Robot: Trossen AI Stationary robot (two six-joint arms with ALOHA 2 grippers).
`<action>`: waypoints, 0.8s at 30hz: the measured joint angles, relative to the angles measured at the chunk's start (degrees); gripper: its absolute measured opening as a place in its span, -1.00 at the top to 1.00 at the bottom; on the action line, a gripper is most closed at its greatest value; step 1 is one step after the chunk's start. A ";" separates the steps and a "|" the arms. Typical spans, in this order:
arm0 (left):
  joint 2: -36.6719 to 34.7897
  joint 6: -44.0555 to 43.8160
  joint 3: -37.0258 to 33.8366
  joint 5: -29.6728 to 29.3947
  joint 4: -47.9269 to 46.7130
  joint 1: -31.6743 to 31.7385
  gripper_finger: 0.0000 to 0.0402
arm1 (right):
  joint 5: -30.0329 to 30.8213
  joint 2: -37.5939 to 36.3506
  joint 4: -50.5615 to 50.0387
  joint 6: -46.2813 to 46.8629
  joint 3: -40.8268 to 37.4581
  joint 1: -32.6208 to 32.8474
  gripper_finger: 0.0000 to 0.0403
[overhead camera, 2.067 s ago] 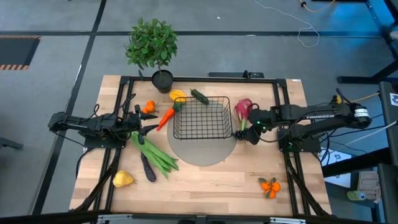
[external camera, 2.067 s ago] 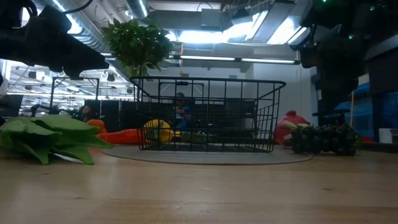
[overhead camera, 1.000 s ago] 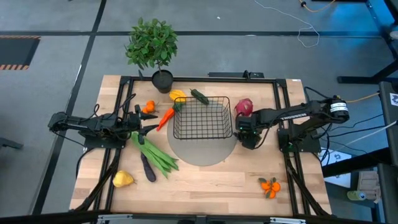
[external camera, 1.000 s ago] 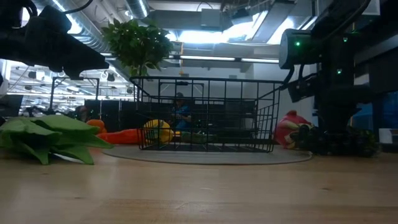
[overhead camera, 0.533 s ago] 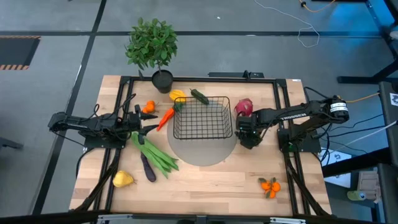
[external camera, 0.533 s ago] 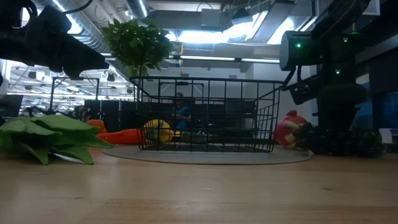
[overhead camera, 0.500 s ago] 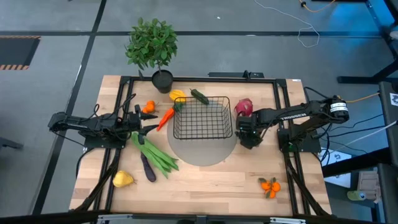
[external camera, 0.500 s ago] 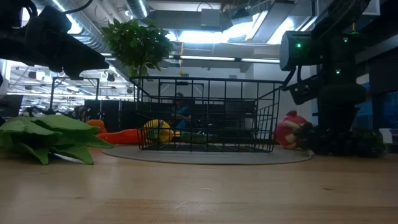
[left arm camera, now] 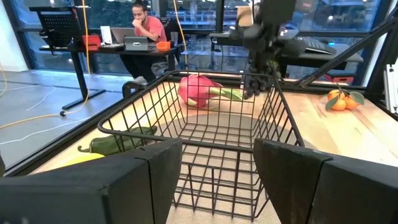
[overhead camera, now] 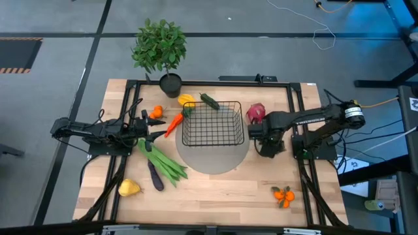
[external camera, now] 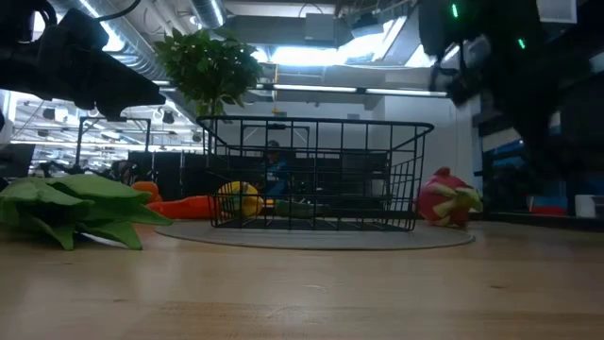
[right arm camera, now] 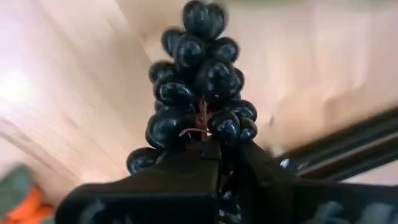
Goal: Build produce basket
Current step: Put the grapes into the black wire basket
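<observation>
Basket (overhead camera: 212, 124) sits near the middle of the wooden surface (overhead camera: 215, 189) on a grey round mat (overhead camera: 215, 156) in the high view, empty. Right claw (overhead camera: 264, 142) hangs just beside its right side, with the pink dragon fruit (overhead camera: 255, 112) near that side too. Left claw (overhead camera: 151, 128) waits off the basket's left side, beside the carrot (overhead camera: 174, 123).

Low view: the basket (external camera: 316, 175) stands upright; the dragon fruit (external camera: 446, 198) lies to its right.

Left wrist view: the left claw's fingers (left arm camera: 292, 171) stand apart, facing the basket (left arm camera: 211, 134).

Right wrist view: the right claw (right arm camera: 217, 158) is clamped on the stem of the dark grapes (right arm camera: 196, 87), which hang clear of the surface.
</observation>
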 joint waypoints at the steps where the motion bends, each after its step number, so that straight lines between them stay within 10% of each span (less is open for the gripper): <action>1: 0.00 0.00 0.00 0.00 0.00 0.01 0.05 | 1.91 -0.03 -1.94 0.00 2.16 0.44 0.97; 7: 0.00 0.00 0.00 0.00 0.00 0.02 0.05 | 19.73 -0.15 -12.46 1.20 15.26 3.03 0.97; 13: 0.00 0.02 0.00 -0.01 0.00 0.00 0.05 | 37.39 -1.05 -2.35 -9.69 23.18 3.40 0.97; 24: 0.00 0.02 0.00 0.00 0.00 0.02 0.05 | 31.13 -0.68 35.39 -37.66 21.79 0.08 0.94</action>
